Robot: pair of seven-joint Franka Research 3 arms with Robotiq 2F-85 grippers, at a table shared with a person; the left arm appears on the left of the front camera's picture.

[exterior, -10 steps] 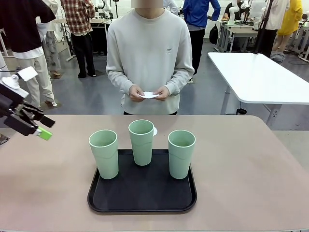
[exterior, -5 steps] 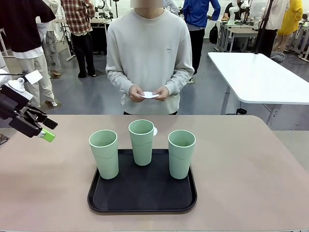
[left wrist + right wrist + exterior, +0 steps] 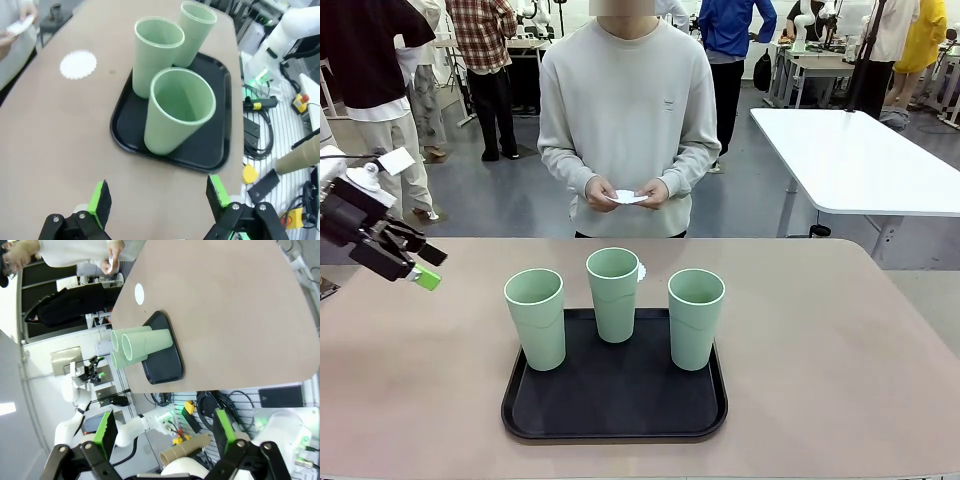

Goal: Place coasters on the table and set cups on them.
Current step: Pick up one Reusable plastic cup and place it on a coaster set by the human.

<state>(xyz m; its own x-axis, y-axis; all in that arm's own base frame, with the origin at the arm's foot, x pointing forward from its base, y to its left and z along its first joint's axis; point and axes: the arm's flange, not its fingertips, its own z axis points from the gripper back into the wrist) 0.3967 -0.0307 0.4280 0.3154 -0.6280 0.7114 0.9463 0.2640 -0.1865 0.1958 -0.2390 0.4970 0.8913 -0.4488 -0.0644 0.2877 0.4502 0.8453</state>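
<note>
The three cups stand crowded on the black tray, tall, pale mint and tapered, so the left pincer, wide open and empty off to their side, could topple a neighbour reaching in. The right pincer gapes empty too. One lacy white coaster lies on the surface behind the middle cup; the person holds what looks like more.

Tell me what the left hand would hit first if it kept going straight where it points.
Probably the nearest cup on the black tray; the open left hand aims at it, though it might meet the table first.
</note>
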